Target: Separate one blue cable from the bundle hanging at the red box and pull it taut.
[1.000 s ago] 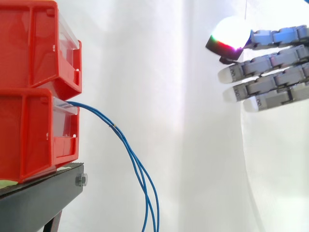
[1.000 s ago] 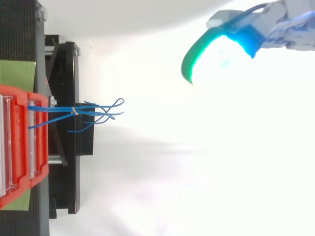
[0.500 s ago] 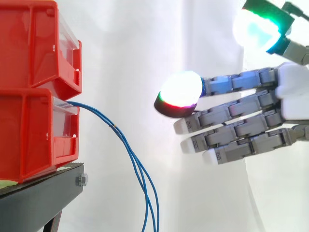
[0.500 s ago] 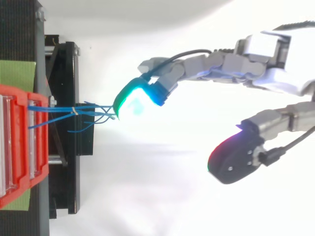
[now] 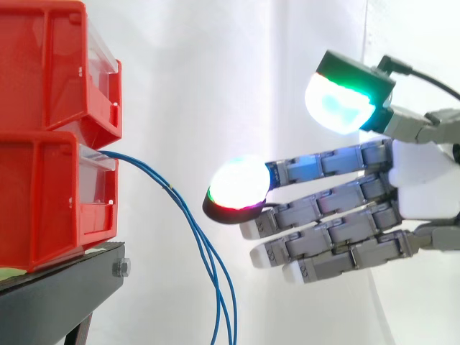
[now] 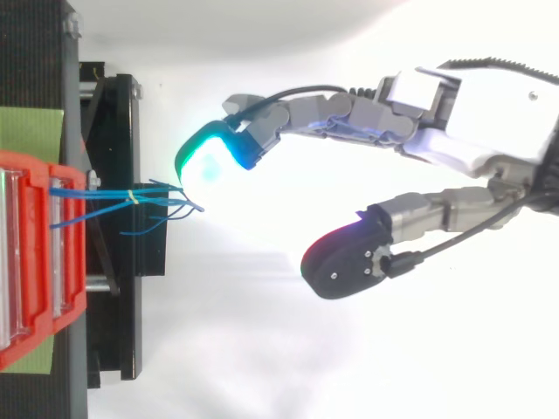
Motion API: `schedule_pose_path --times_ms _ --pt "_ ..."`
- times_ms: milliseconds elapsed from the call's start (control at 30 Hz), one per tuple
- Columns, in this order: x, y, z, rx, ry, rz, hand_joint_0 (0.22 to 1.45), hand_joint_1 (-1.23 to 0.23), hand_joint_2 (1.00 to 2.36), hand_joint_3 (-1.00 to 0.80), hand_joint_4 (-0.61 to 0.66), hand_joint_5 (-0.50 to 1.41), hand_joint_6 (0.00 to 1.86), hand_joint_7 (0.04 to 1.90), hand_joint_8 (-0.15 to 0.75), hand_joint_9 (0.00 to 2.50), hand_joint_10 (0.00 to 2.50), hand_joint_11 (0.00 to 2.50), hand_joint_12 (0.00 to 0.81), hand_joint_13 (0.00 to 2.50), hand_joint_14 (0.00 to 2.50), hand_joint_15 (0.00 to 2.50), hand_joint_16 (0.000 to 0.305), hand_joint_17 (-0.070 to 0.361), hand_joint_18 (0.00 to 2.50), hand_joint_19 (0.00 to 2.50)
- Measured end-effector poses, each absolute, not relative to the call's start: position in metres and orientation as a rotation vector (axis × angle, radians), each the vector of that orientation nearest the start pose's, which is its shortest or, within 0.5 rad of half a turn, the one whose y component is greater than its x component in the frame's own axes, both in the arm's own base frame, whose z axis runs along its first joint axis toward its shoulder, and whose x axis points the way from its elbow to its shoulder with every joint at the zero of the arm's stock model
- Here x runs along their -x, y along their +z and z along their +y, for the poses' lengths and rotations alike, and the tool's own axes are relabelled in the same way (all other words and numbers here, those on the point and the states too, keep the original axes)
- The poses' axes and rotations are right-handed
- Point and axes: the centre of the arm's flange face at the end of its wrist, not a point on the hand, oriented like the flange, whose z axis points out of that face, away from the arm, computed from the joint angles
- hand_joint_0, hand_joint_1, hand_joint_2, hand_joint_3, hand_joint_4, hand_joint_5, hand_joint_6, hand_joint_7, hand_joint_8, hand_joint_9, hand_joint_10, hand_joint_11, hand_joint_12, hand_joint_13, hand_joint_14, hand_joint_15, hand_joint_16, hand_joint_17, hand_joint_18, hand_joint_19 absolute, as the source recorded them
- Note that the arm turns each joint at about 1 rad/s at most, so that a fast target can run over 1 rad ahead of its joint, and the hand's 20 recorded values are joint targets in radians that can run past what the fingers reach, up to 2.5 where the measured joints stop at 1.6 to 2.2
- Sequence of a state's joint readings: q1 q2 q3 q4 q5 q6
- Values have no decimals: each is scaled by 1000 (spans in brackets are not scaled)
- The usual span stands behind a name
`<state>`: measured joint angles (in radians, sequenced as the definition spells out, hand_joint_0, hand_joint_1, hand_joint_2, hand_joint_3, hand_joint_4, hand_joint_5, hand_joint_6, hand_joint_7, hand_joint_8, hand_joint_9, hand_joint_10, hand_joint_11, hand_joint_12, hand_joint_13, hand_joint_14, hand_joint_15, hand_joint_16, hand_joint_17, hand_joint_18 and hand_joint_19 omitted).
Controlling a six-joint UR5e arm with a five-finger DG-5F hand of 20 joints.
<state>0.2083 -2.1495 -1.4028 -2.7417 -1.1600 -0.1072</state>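
Robot hand [image 5: 424,180] level, fingers [image 5: 323,205] straight, near blue cables [image 5: 171,189].

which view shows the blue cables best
Side view: the cables leave the lower bin and hang down in a long curve. The top view foreshortens them into a short, splayed bunch over the stand.

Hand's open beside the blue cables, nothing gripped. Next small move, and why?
Probably ease the hand slightly toward the blue cables so one strand lies between fingers and thumb. The fingers are straight, the leading pad sits close beside the strands, and the thumb stands well apart.
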Motion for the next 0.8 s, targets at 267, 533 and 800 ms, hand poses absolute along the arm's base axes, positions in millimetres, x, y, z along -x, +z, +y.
schedule_pose_path --times_ms 267,533,800 --pt "-716 247 -32 -1246 952 1012 498 -611 1000 -488 183 -221 501 601 137 35 0 0 316 210 0 0 47 105 92 154" --pt "-719 253 -40 -1256 917 896 497 -612 1001 -487 186 -220 501 607 141 53 0 0 318 219 0 0 47 106 100 167" --pt "-720 244 -43 -1258 879 894 497 -611 1000 -489 192 -216 501 615 144 66 0 0 316 242 0 0 47 107 111 183"
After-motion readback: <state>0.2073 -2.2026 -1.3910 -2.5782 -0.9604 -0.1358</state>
